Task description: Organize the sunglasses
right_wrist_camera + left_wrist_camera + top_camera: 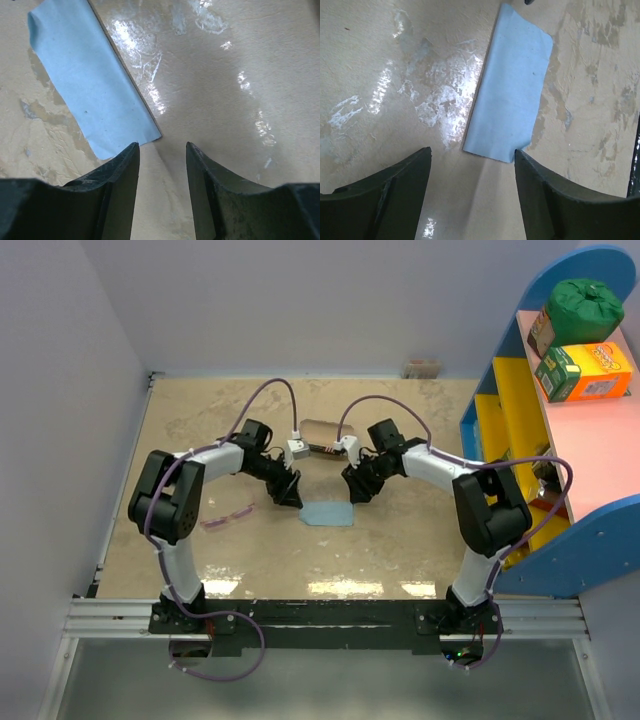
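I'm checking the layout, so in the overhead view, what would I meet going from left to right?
Sunglasses → left gripper → blue cloth → right gripper → blue shelf unit.

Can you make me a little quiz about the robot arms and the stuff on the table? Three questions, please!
1. True or false: the sunglasses lie on top of the blue cloth.
2. What is the left end effector holding? A) the blue cloth B) the sunglasses C) nothing
3. Which is nearer the sunglasses: the left end effector or the right end effector?

Key:
1. False. The sunglasses lie on the bare table, to the left of the cloth.
2. C. It is open and empty above the cloth.
3. The left end effector.
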Tool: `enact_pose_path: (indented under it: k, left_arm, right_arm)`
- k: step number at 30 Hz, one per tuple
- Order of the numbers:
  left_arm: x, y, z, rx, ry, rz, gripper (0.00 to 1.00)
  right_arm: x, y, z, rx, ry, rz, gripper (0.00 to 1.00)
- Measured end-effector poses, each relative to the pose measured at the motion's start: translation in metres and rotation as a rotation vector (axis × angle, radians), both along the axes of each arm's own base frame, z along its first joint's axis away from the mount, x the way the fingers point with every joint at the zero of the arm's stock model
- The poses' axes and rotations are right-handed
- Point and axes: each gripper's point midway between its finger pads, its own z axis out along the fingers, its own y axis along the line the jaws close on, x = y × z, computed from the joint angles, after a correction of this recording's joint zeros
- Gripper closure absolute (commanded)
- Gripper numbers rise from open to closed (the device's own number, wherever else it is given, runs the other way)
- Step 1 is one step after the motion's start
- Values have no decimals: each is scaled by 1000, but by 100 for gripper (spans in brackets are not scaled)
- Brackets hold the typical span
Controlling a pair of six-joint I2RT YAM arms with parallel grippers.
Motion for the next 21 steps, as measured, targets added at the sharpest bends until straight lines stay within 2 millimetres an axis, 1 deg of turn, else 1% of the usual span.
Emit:
enact_pose_path:
  k: [3,5,9,12,16,21]
  left_arm:
    - [4,-1,-6,5,3,16,28]
    - [7,-3,-6,2,0,23,28]
    - [14,-7,-6,-4,-10,28,32]
    - [16,-9,-7,-6,-13,24,36]
    - [14,-11,-9,-6,-16,6,42]
    - [4,-13,-10,-2,-5,-31,48]
  right_arm:
    - [-2,0,-10,-8,28,-3,57]
    - [-4,0,-17,-13,48,-1,59]
    - [-5,4,-17,6,60,6,66]
    - [-5,7,-17,21,71,15,67]
    - [-10,9,-18,35,92,27,70]
    - [-11,12,-18,47,103,35,69]
